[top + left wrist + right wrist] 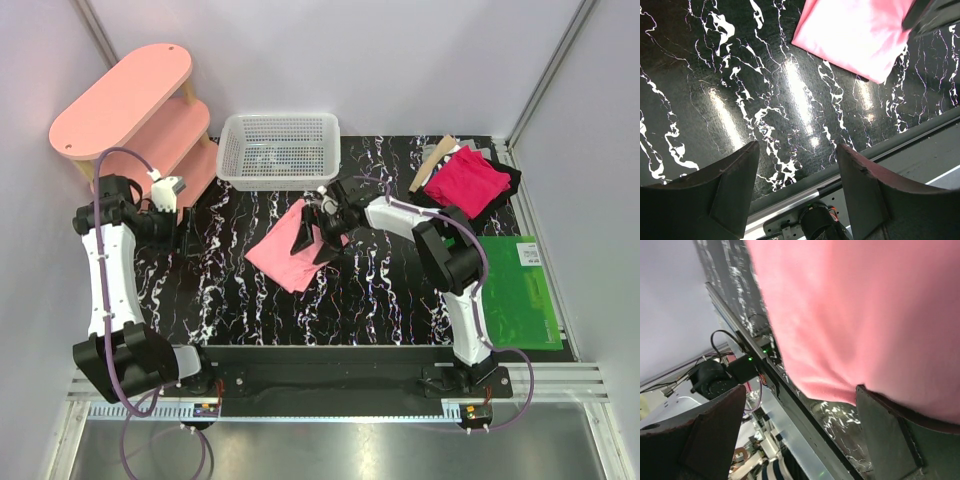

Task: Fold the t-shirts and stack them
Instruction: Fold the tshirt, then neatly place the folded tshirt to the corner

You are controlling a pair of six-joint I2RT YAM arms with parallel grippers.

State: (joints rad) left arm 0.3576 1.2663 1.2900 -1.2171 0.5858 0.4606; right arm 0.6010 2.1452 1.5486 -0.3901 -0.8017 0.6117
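Note:
The salmon-pink t-shirt (285, 258) lies folded in a rough square in the middle of the black marbled table; it also shows in the left wrist view (855, 35) and fills the right wrist view (860, 315). My right gripper (312, 243) hangs over its right part, jaws open; in its wrist view (801, 390) one finger (890, 435) touches the shirt's edge. The magenta-red t-shirt (465, 180) lies bunched at the back right. My left gripper (186, 232) is open and empty over bare table at the left (796, 147).
A white mesh basket (280, 150) stands at the back centre. A pale-pink oval shelf unit (130, 100) stands at the back left, close to my left arm. A green mat (520, 290) lies at the right edge. Dark cloth (505, 180) lies under the magenta shirt.

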